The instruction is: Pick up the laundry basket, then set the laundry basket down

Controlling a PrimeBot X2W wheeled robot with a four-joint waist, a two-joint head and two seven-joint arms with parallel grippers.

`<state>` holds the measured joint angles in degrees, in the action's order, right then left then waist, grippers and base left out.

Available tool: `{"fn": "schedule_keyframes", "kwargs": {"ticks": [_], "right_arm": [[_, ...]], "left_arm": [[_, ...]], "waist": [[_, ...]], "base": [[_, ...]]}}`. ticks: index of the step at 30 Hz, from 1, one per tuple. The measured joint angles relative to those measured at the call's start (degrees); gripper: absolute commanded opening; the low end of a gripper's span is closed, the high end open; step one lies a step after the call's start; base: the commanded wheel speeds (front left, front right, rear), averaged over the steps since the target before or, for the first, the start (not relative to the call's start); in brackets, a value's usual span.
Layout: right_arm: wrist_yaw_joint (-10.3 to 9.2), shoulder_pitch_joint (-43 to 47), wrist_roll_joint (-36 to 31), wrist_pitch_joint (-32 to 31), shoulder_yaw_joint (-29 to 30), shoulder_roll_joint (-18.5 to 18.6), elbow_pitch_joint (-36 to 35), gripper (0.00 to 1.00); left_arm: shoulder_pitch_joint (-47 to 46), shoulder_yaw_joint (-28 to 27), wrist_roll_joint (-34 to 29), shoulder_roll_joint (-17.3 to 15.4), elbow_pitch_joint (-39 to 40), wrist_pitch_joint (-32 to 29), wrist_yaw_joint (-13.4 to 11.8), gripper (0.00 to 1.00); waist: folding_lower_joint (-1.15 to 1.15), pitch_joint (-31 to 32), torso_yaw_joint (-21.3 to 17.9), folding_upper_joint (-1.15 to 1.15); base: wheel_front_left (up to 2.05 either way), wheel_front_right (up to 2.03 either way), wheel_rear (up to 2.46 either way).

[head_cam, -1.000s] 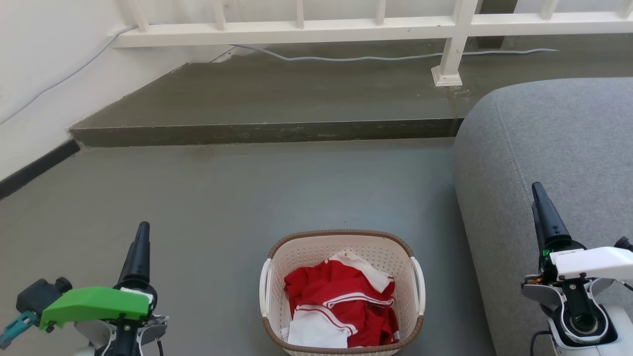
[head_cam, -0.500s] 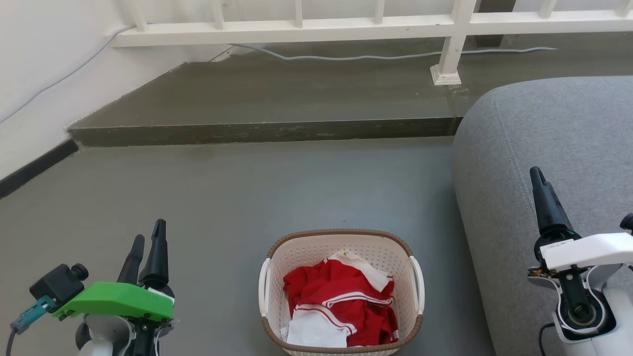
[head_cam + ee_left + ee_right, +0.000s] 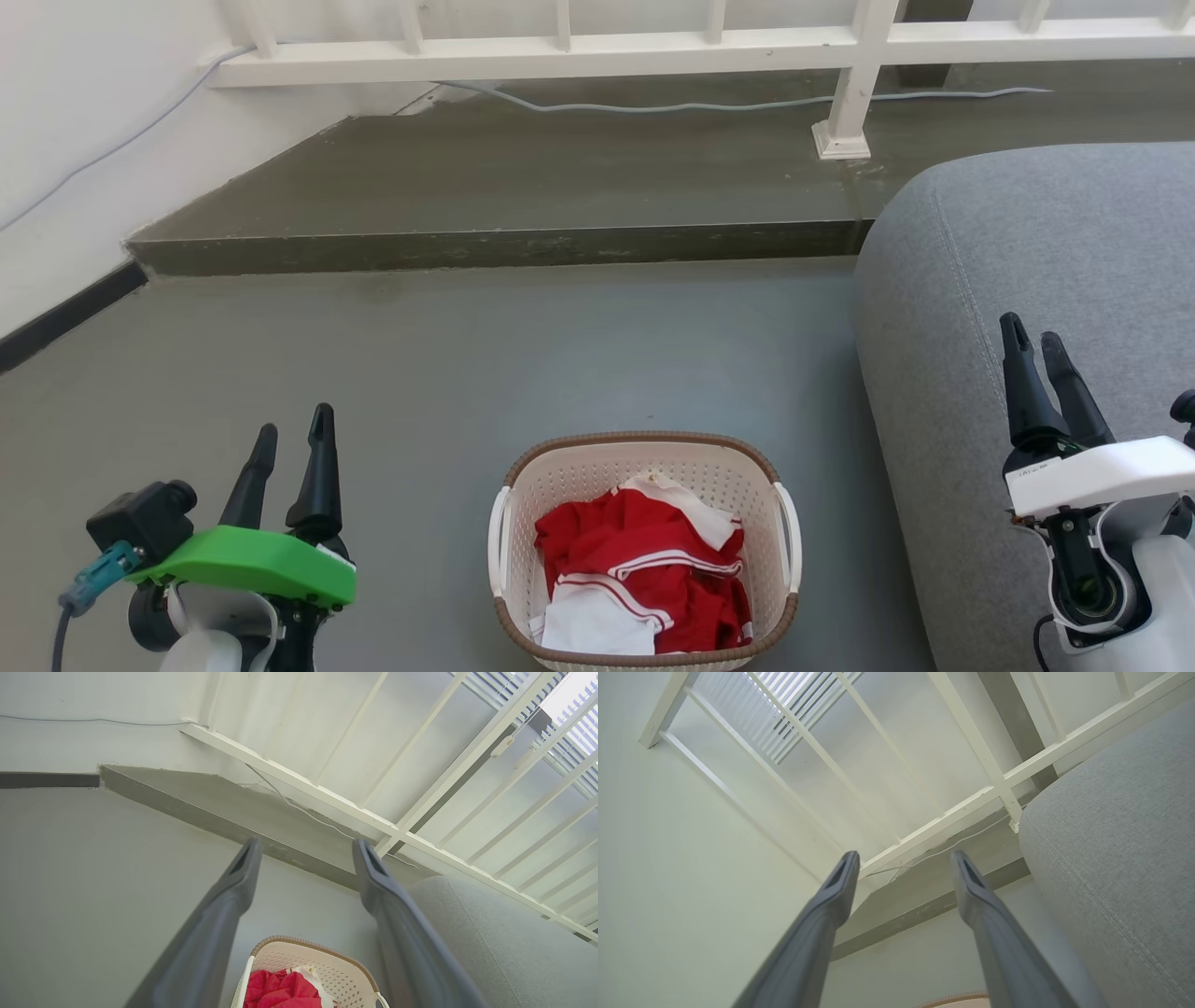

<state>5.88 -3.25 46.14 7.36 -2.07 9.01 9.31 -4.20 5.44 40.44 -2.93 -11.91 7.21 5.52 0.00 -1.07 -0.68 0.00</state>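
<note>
- Low on the grey floor before the robot, the laundry basket stands upright with its mouth up, just beside a grey sofa (red and white clothes are heaped inside).
- Its longer side runs left to right in the head view, with white handles at either end. Nothing grips them.
- To the basket's left, the left end effector hangs with its fingers spread and nothing between them. A second ago they were already spread, farther to the left.
- Over the sofa, the right end effector is likewise parted and empty. Half a second ago its fingers showed as one.
- The basket has kept its place throughout.
</note>
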Motion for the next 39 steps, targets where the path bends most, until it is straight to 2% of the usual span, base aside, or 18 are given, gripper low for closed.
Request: {"fn": "schedule_keyframes", "kwargs": {"ticks": [30, 35, 39], "right_arm": [[0.00, 0.0, -24.9, 6.3, 0.3, -1.1, 0.3, 1.00], [0.01, 0.0, -28.2, 7.0, 0.9, -1.4, 0.5, 1.00], [0.02, 0.0, -28.6, 7.1, 1.2, -1.7, 0.9, 1.00]], "left_arm": [[-0.8, 2.5, -24.2, 0.2, 1.9, 6.6, -0.6, 1.00], [-0.8, 3.5, -27.3, 0.3, 1.9, 7.2, -0.6, 1.00], [-0.8, 3.5, -27.5, 0.3, 1.9, 7.2, -0.5, 1.00]], "waist": [[0.00, -0.3, -0.1, 0.00], [0.00, -0.3, -0.1, 0.00], [0.00, -0.3, 0.0, 0.00]], "base": [[0.00, 0.00, 0.00], [0.00, 0.00, 0.00], [0.00, 0.00, 0.00]]}}
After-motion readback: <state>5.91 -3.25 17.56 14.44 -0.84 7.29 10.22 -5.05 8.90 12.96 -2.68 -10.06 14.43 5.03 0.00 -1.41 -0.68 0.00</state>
